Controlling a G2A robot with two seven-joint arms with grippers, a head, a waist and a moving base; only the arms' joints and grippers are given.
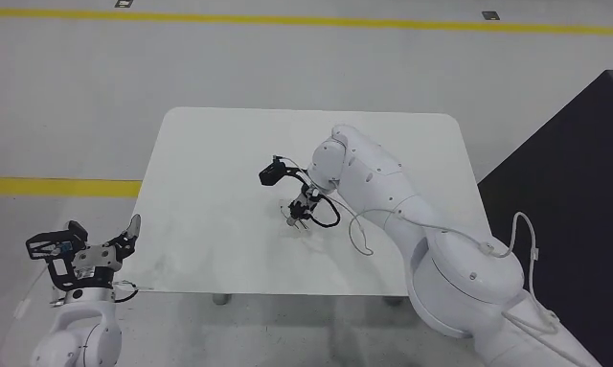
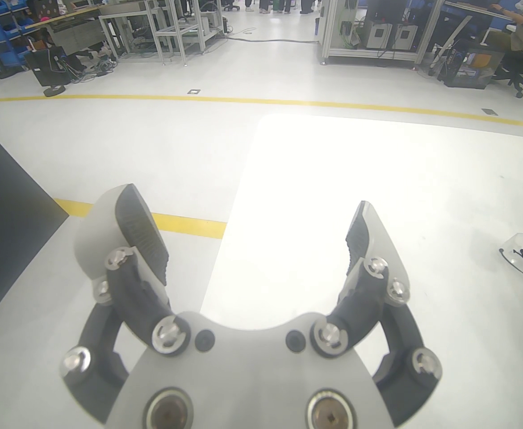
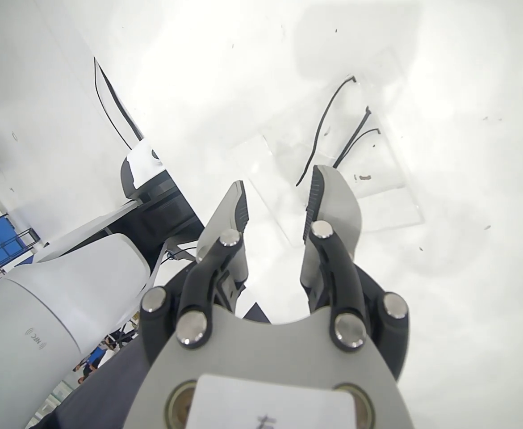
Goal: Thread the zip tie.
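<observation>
1. The right gripper (image 3: 279,180) is hanging just above a clear tray (image 3: 377,207) near the middle of the table (image 1: 402,147), with its jaws apart and empty. A few black zip ties (image 3: 321,131) are lying loose in the tray.
2. The left gripper (image 2: 245,212) is waiting off the table's near left corner, jaws spread wide and carrying nothing.
3. The ties are lying flat and close together, so a closing pinch is likely risking two at once, or skidding off the slick strap and shoving the light tray.
4. A grasp far from the tip is probably leaving the limp tail drooping past the small head slot.
5. The ties are looking slim, bendy and slightly curved, with small blocky heads. The tray is looking thin, glossy and transparent, the table smooth and white, and the pads (image 3: 313,189) ribbed and black.
</observation>
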